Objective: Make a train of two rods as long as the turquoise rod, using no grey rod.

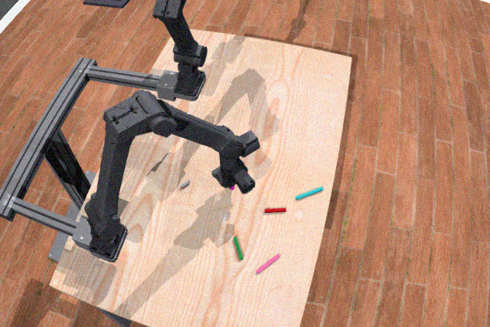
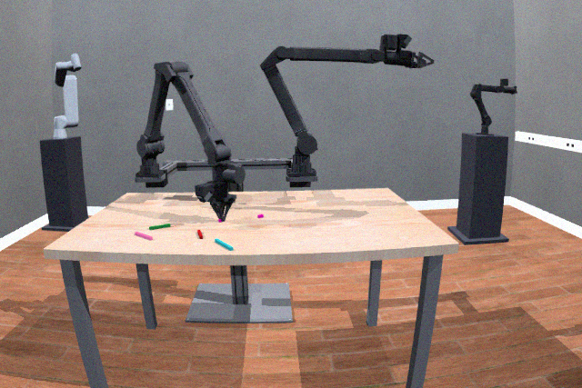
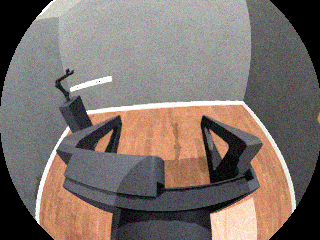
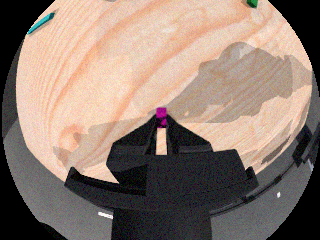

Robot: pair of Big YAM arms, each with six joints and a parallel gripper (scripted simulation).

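Note:
The turquoise rod point(image 1: 309, 193) point(image 2: 224, 244) point(image 4: 41, 23) lies near the table's long edge. The red rod point(image 1: 275, 210) point(image 2: 200, 233), green rod point(image 1: 238, 248) point(image 2: 159, 226) and pink rod point(image 1: 268, 263) point(image 2: 144, 235) lie apart from each other. My right gripper point(image 2: 222, 218) point(image 4: 161, 119) is shut on a magenta rod point(image 1: 232, 188) point(image 4: 161, 113), at or just above the table; the exact height is unclear. Another magenta rod point(image 2: 260, 215) lies apart in the exterior view; the arm hides it in the top view. My left gripper point(image 2: 428, 61) point(image 3: 161, 119) is open and empty, raised high.
A short grey rod point(image 1: 184, 184) lies towards the arm bases. My right arm reaches over the middle of the table point(image 1: 316, 89) point(image 2: 328, 238), and my left arm extends high above the far side in the top view. Arm shadows cross the wood.

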